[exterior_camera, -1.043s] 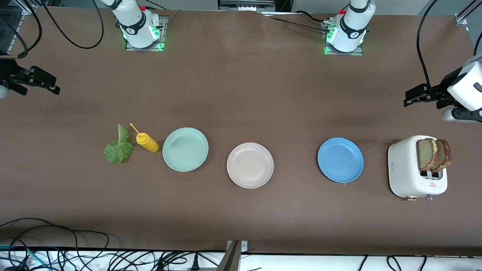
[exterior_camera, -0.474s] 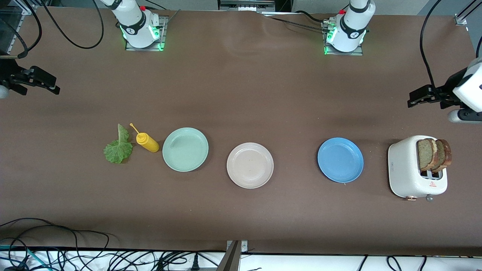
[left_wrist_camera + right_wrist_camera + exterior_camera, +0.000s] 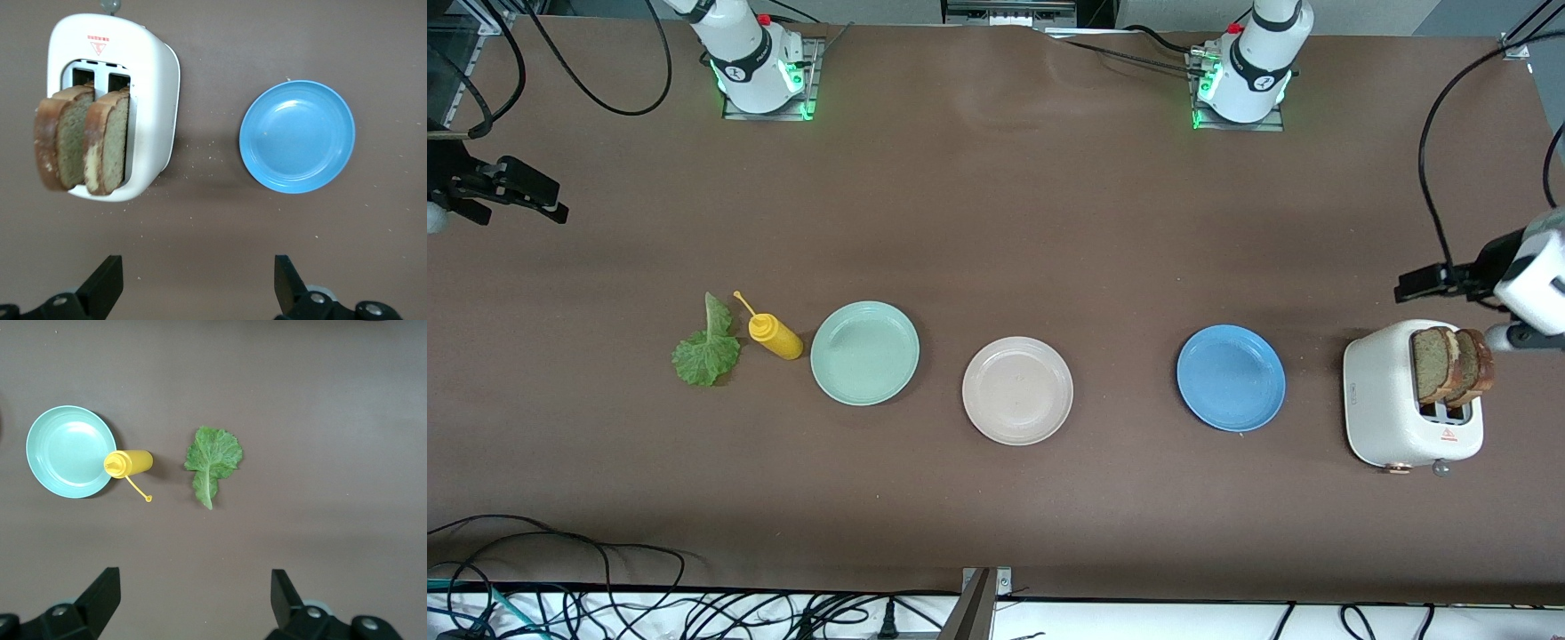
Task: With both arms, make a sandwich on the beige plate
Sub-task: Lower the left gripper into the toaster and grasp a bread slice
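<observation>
The beige plate (image 3: 1017, 390) lies bare in the middle of the table. Two tan bread slices (image 3: 1451, 364) (image 3: 83, 143) stand upright in the slots of a white toaster (image 3: 1387, 400) (image 3: 157, 87) at the left arm's end. A green lettuce leaf (image 3: 706, 347) (image 3: 212, 457) lies flat on the table toward the right arm's end. My left gripper (image 3: 1427, 283) (image 3: 198, 267) hangs open over bare table beside the toaster, holding nothing. Over the table's edge at the right arm's end, my right gripper (image 3: 547, 200) (image 3: 193, 583) is open with nothing in it.
A yellow squeeze bottle (image 3: 775, 336) (image 3: 130, 462) lies on its side between the lettuce and a mint green plate (image 3: 864, 353) (image 3: 67, 451). A blue plate (image 3: 1231, 378) (image 3: 297, 137) sits between the beige plate and the toaster. Cables hang along the table's near edge.
My left gripper has come closer to the toaster, staying open. The right arm has hardly moved. Nothing on the table has shifted.
</observation>
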`<state>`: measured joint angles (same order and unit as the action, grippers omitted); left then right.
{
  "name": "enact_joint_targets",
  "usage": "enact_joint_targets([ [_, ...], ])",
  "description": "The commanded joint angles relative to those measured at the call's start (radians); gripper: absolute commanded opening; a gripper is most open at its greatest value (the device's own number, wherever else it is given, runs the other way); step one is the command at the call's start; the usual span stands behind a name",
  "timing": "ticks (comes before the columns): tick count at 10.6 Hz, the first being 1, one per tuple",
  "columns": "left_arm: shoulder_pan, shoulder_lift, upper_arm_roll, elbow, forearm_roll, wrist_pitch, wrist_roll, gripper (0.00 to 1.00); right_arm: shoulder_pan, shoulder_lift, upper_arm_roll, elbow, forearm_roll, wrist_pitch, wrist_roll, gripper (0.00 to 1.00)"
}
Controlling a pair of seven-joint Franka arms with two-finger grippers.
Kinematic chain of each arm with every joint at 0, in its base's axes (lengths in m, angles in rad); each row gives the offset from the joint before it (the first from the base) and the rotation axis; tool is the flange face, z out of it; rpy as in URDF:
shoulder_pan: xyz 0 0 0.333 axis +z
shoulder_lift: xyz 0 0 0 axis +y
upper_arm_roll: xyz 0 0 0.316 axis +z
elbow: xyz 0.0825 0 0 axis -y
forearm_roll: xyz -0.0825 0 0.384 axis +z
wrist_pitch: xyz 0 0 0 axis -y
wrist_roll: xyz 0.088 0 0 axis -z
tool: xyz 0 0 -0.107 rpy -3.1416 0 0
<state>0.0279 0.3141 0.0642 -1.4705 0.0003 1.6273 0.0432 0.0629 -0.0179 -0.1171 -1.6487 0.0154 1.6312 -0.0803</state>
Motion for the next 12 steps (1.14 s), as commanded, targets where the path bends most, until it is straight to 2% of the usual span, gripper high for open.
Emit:
enact_joint_targets([
  [1, 0.007, 0.078, -0.003, 0.021, 0.044, 0.064, 0.050, 1.00, -0.006, 0.007, 0.002, 0.021, 0.011, -0.019, 0.004, 1.00],
  [4, 0.055, 0.172, -0.003, 0.088, 0.044, 0.086, 0.117, 1.00, -0.006, 0.007, 0.002, 0.021, 0.011, -0.019, 0.005, 1.00],
  [12, 0.121, 0.229, -0.001, 0.105, 0.044, 0.123, 0.251, 1.00, -0.008, 0.007, 0.002, 0.020, 0.011, -0.019, 0.005, 1.00],
])
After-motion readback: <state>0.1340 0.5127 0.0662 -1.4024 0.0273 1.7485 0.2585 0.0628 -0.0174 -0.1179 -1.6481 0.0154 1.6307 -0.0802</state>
